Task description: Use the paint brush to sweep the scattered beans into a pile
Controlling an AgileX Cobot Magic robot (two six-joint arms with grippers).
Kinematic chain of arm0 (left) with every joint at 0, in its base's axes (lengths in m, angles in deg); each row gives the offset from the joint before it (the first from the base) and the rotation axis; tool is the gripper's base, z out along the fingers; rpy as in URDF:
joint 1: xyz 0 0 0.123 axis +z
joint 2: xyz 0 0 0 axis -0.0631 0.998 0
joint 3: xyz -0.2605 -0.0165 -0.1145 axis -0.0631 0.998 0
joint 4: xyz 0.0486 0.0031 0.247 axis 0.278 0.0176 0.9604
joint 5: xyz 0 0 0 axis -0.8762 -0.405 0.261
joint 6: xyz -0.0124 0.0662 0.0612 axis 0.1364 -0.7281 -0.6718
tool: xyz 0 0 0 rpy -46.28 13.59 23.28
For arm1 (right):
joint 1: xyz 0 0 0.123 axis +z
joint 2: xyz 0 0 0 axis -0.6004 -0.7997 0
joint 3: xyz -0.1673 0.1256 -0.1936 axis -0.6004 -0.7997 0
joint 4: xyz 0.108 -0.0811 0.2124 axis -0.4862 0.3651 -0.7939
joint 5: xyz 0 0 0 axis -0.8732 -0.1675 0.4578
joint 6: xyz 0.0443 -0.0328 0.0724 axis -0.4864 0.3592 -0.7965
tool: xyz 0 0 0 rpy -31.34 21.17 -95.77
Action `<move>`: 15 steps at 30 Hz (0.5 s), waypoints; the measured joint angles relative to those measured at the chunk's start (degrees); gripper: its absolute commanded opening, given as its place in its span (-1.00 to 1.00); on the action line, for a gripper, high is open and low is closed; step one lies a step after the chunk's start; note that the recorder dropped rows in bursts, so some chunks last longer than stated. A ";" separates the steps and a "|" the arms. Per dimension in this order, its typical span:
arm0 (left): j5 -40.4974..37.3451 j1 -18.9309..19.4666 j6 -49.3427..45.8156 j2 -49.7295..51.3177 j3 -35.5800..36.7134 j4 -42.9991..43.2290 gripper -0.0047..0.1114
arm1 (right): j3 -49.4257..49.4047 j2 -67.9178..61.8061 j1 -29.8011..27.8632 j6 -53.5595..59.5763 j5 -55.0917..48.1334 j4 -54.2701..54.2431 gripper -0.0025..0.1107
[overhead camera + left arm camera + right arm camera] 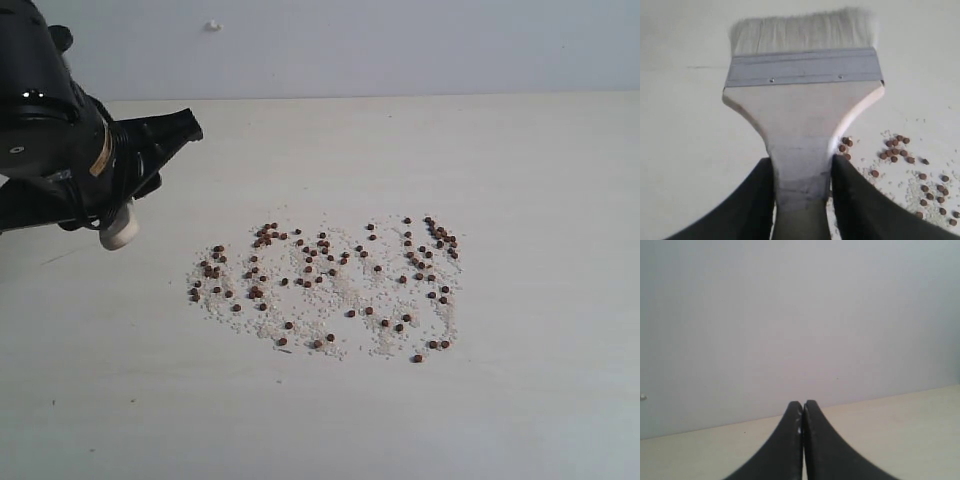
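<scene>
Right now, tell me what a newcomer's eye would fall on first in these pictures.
The reddish-brown beans, scattered among whitish crumbs across the middle of the pale table, stand out first. Next comes the wide paint brush, clamped by its handle in the left gripper at the table's left side, bristles clear of the beans. The right gripper is shut on nothing, facing a bare wall.

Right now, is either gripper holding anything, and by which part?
The left gripper holds the brush by the narrow part of its handle. The right gripper is shut on nothing.
</scene>
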 measured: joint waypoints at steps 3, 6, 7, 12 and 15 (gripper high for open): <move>1.16 0.00 -2.60 0.00 0.00 0.45 -0.92 | 0.00 0.00 0.00 0.00 0.00 0.00 -0.96; 1.85 0.00 -3.94 0.00 0.00 0.45 -0.92 | 0.00 0.00 0.00 0.00 0.00 0.00 -0.96; 1.82 0.00 -4.21 0.00 0.00 0.45 -0.92 | 0.00 0.00 0.00 0.00 0.00 0.00 -0.96; 1.87 0.00 -4.45 0.00 0.00 0.63 -0.92 | 0.00 0.00 0.00 0.00 0.00 0.00 -0.96; 1.87 0.00 -4.45 0.00 0.00 0.63 -0.92 | 0.00 0.00 0.00 0.00 0.00 0.00 -0.96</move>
